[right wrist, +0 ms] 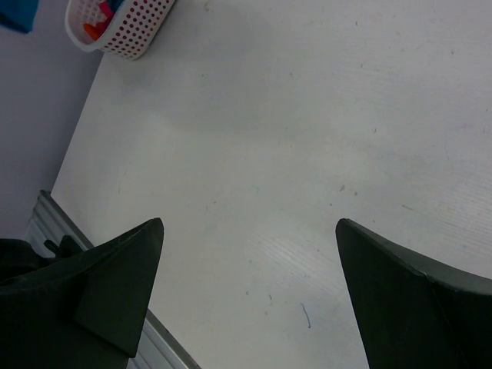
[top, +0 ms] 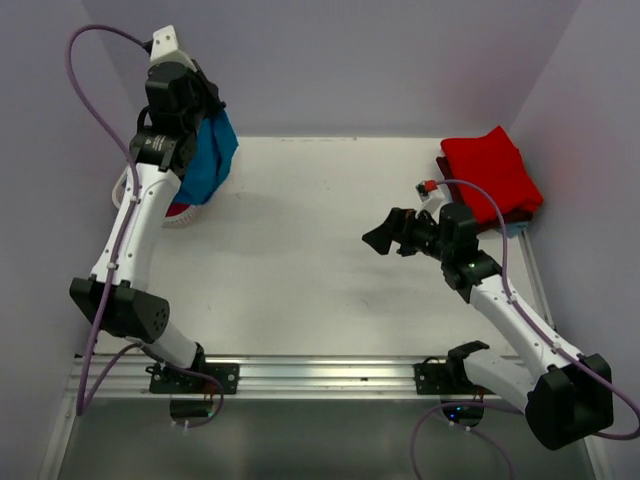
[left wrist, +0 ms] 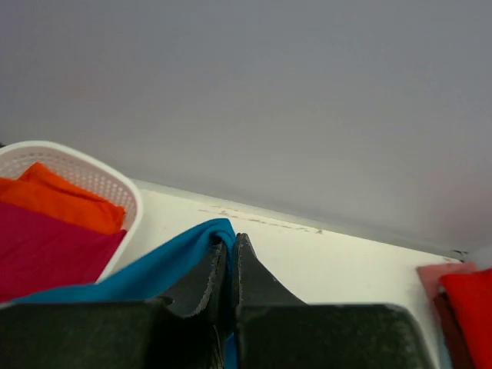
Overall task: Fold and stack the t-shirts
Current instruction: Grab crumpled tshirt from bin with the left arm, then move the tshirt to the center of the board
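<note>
My left gripper (top: 205, 110) is raised at the far left and shut on the teal blue t-shirt (top: 208, 160), which hangs down over the basket. In the left wrist view the teal cloth (left wrist: 165, 261) is pinched between the closed fingers (left wrist: 254, 277). Orange (left wrist: 61, 200) and magenta (left wrist: 46, 250) shirts lie in the white basket (left wrist: 127, 201). A folded red t-shirt (top: 490, 170) lies on a darker maroon one at the far right. My right gripper (top: 385, 235) is open and empty over the middle of the table, also in its wrist view (right wrist: 250, 231).
The white lattice basket (top: 180, 215) stands at the far left under the hanging shirt; it also shows in the right wrist view (right wrist: 127, 31). Lavender walls close in the back and both sides. A metal rail (top: 320, 375) runs along the near edge.
</note>
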`<action>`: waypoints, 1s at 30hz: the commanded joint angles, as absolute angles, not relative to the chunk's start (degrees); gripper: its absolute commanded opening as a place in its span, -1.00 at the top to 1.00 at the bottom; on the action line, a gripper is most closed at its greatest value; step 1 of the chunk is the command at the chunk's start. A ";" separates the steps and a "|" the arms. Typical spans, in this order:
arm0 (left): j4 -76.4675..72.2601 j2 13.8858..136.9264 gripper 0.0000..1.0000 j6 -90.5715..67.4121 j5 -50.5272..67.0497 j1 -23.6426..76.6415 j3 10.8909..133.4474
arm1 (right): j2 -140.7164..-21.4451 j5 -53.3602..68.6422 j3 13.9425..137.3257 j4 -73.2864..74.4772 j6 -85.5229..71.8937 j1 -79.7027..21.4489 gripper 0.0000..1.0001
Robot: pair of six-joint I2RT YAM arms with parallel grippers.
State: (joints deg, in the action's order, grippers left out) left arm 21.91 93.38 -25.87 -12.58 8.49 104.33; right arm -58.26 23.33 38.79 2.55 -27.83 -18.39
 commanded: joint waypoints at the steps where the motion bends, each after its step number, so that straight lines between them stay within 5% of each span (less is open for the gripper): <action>1: 26.80 92.03 1.00 -24.52 -6.25 10.97 104.42 | -57.57 23.12 39.90 1.14 -27.68 -18.63 -0.98; 15: 22.25 74.36 1.00 -35.76 15.37 24.07 91.41 | -50.54 10.55 40.34 6.50 -27.16 -18.63 -0.98; 21: 19.60 76.28 1.00 -38.23 20.64 30.67 96.15 | -49.66 5.12 40.69 7.38 -27.33 -18.55 -0.98; 30: -13.58 76.48 1.00 -52.28 36.48 34.10 88.72 | -45.62 -8.25 40.17 11.51 -28.65 -18.55 -0.98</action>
State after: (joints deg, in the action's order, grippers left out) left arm 7.25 79.50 -44.38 29.65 33.17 93.43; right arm -47.68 -1.48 38.76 10.31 -28.23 -18.44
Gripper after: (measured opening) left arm 0.030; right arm 0.987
